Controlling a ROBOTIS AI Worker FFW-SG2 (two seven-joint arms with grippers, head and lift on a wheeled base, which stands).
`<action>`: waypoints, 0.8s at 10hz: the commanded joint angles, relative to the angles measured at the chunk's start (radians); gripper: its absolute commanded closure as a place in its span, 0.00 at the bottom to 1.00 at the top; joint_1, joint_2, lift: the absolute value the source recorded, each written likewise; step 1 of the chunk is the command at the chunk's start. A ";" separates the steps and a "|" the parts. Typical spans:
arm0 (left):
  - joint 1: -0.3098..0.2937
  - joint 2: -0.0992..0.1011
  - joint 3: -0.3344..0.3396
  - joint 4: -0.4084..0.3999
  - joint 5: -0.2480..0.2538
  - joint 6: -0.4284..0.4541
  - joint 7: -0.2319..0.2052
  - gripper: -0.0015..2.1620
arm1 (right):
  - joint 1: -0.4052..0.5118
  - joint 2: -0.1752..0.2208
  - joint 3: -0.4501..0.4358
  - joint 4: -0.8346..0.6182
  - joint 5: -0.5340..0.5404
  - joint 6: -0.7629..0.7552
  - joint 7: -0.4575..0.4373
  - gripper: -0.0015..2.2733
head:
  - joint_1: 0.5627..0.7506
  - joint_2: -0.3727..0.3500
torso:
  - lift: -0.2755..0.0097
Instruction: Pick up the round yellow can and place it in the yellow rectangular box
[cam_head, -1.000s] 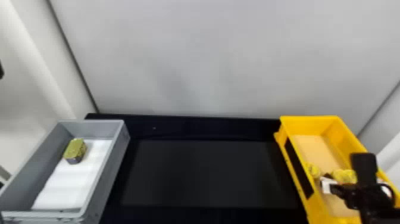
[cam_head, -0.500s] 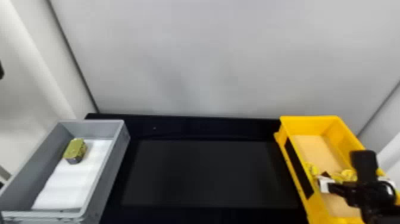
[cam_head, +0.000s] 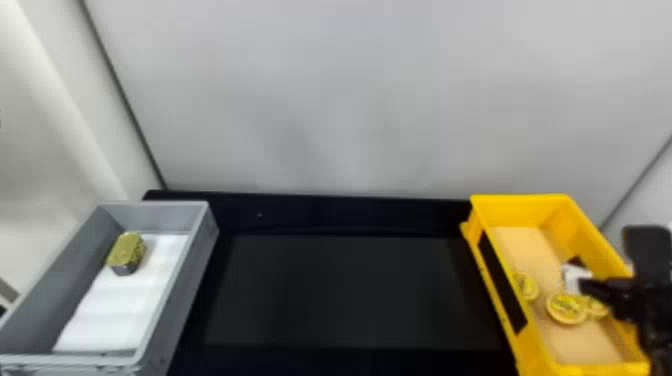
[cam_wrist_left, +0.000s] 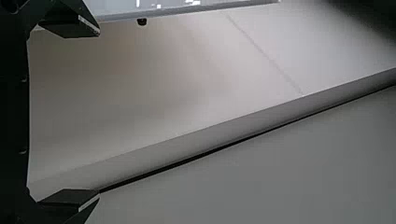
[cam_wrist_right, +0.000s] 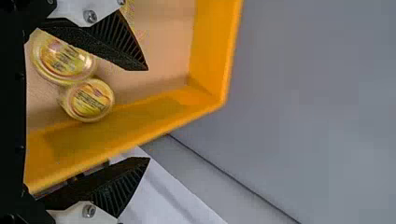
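- While my right gripper (cam_head: 617, 287) hangs over the near right part of the yellow box (cam_head: 485, 240), its fingers are spread wide.
- Three round yellow cans (cam_head: 566, 307) lie in that box's near half: two together, one by the left wall.
- Yellow labels with dark print cover their lids; a black label strip (cam_head: 502, 280) marks the box's left side.
- My left gripper (cam_wrist_left: 99, 112) has its fingers wide apart.
- Far left, a gold-topped block (cam_head: 126, 252) sits in the grey box (cam_head: 192, 300).
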 joint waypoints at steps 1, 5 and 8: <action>0.005 -0.003 0.033 -0.001 0.002 -0.004 0.000 0.03 | 0.003 -0.023 -0.082 -0.093 0.022 -0.119 0.020 0.05 | 0.69 0.53 | 0.77; 0.009 -0.003 0.064 -0.004 0.000 -0.012 0.010 0.03 | -0.026 -0.023 -0.143 -0.288 0.120 -0.222 0.019 0.05 | 0.69 0.53 | 0.77; 0.010 -0.003 0.082 -0.008 0.000 -0.016 0.017 0.03 | -0.061 -0.028 -0.157 -0.360 0.154 -0.269 0.028 0.05 | 0.69 0.53 | 0.77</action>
